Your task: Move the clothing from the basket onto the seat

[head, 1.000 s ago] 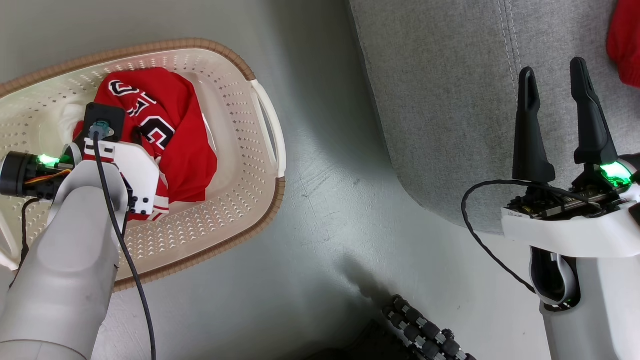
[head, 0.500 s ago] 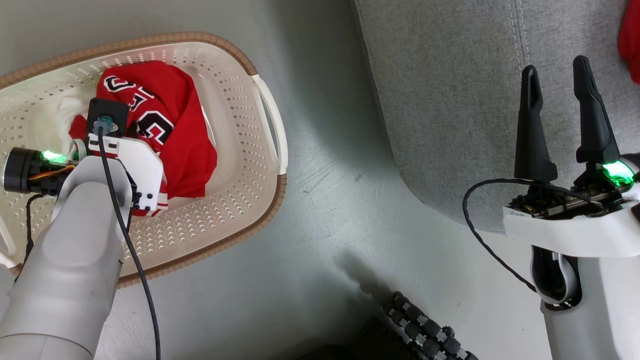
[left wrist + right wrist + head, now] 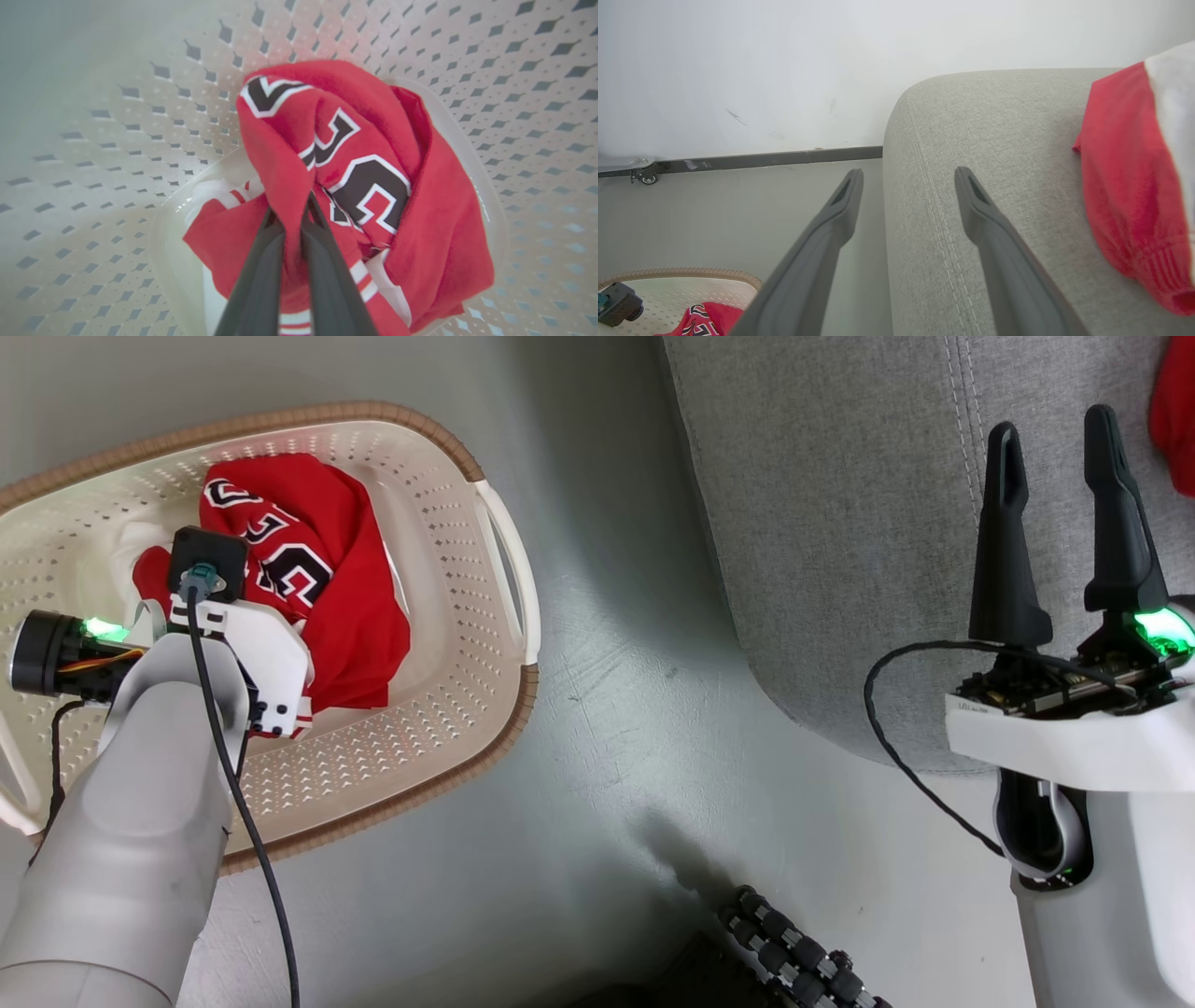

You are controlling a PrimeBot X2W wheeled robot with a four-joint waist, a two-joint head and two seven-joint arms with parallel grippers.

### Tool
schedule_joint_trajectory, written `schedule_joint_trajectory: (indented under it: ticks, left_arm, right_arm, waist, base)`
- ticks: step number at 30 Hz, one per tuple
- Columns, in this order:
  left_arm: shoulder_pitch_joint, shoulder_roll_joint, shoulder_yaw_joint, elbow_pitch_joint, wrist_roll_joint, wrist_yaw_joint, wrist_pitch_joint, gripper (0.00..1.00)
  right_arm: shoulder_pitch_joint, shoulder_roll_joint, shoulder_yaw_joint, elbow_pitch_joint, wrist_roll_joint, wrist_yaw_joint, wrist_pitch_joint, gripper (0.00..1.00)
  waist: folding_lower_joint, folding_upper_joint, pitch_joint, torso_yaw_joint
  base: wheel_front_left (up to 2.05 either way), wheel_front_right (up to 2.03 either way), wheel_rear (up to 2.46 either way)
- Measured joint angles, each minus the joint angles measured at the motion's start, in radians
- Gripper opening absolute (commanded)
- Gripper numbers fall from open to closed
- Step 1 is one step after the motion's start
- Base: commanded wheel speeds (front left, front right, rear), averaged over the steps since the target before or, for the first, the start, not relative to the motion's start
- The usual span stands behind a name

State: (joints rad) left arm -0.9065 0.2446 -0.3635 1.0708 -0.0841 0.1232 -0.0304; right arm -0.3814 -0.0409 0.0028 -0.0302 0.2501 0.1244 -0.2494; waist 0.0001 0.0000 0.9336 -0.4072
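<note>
the left gripper (image 3: 290,208) is down inside the basket (image 3: 448,644), its two dark fingers (image 3: 261,270) pressed together on a fold of the red jersey (image 3: 364,140). in the left wrist view the cloth rises in a pinched ridge between them, and the black-and-white lettering is draped to the right. the rest of the jersey (image 3: 327,579) lies bunched on the basket floor, with striped trim showing near the bottom of the wrist view. against half a second ago, the jersey, the basket and the left wrist sit almost where they were in the head view, nudged only a touch to the right.

the clearer change is on the other side. the right gripper (image 3: 1050,425) now stands higher in the head view, further in over the light-grey seat (image 3: 840,523), while the seat's edge has barely shifted. its fingers are spread as before and hold nothing.

the red shorts (image 3: 1125,186) lie on the seat to the right of that gripper (image 3: 909,173), apart from it, with a white stripe showing at the edge of the right wrist view.
</note>
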Motion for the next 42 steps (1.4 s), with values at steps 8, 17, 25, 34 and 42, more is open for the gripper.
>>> schedule_joint_trajectory:
  ticks: [8, 17, 25, 34, 42]
  left_arm:
    - [0.012, -0.007, -0.005, 0.001, 0.000, 0.003, -0.042, 0.00]
    - [0.042, -0.003, -0.014, -0.008, 0.000, 0.000, -0.109, 0.00]
    - [0.071, -0.003, -0.020, -0.034, 0.002, -0.009, -0.164, 0.00]
    - [0.125, -0.026, -0.022, -0.073, -0.002, -0.010, -0.192, 0.00]
    - [0.167, -0.064, -0.035, -0.139, -0.006, -0.011, -0.208, 0.00]
  right_arm:
    - [-0.012, 0.000, -0.003, 0.009, 0.003, 0.000, 0.000, 1.00]
    - [-0.013, 0.000, -0.004, 0.030, 0.005, 0.000, 0.000, 1.00]
    - [-0.013, 0.000, -0.002, 0.042, -0.004, 0.000, 0.000, 1.00]
    - [-0.012, 0.000, -0.004, 0.061, -0.023, 0.000, 0.000, 1.00]
    - [-0.008, -0.001, -0.016, 0.072, -0.054, 0.000, 0.000, 1.00]
  waist:
    - [0.0000, 0.0000, -0.026, 0.010]
    - [0.0000, 0.0000, -0.067, 0.022]
    - [0.0000, 0.0000, -0.112, 0.037]
    - [0.0000, 0.0000, -0.171, 0.058]
    - [0.0000, 0.0000, -0.224, 0.083]
  base:
    - [0.00, 0.00, 0.00]
    - [0.00, 0.00, 0.00]
    - [0.00, 0.00, 0.00]
    - [0.00, 0.00, 0.00]
    - [0.00, 0.00, 0.00]
